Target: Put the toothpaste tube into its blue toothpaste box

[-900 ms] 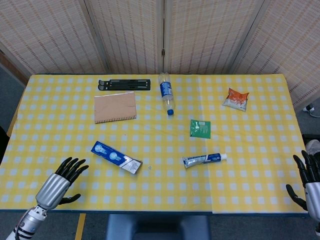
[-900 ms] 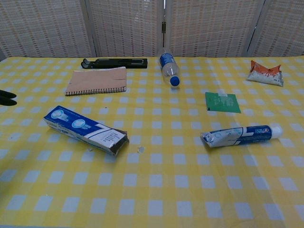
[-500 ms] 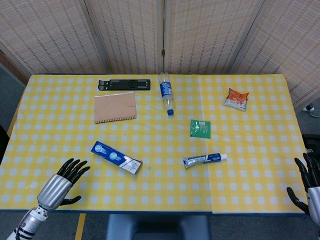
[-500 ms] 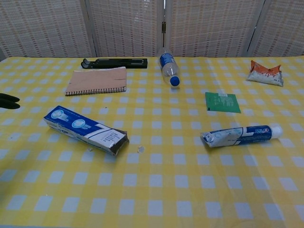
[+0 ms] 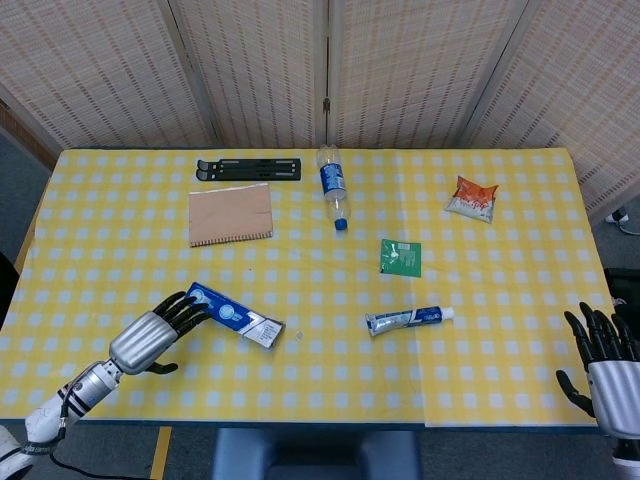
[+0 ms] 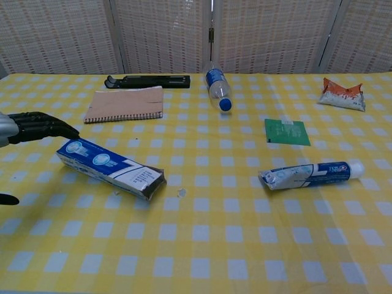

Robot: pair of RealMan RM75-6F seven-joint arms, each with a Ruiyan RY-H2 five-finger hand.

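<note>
Reaching in from the counter's corner, left hand (image 5: pixel 150 335) is now hovering, fingers (image 6: pixel 52 125) spread, beside the toothpaste box (image 5: pixel 232 314); clumsy contact risks shoving it away.

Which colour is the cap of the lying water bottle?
Blue; the bottle cap shows best in the chest view.
</note>
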